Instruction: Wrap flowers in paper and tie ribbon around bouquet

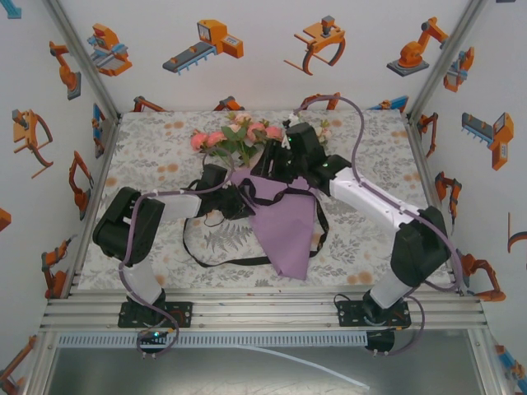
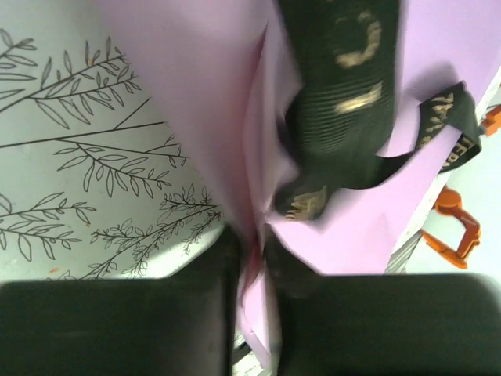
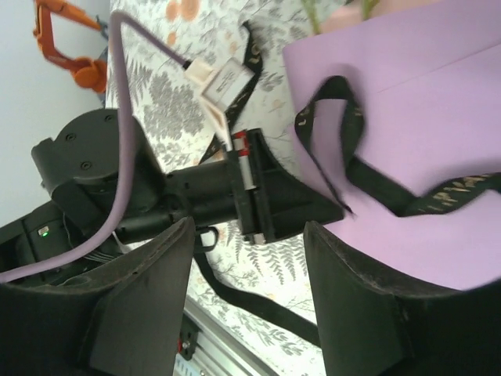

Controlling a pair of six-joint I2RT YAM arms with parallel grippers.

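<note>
The paper [image 2: 196,94] is lodged inside the left hand [image 2: 252,266], perhaps holding the wrap shut; clamping cannot be told. The right hand [image 3: 249,235] is spread, empty.

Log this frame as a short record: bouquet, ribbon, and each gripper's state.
bouquet: lying on the table, flowers at the far end, tip of the purple paper cone toward the arm bases
ribbon: black, draped across the paper, loose loops on the table, no knot seen
left gripper: fingers close on either side of a paper fold; grip unclear
right gripper: open, empty
</note>
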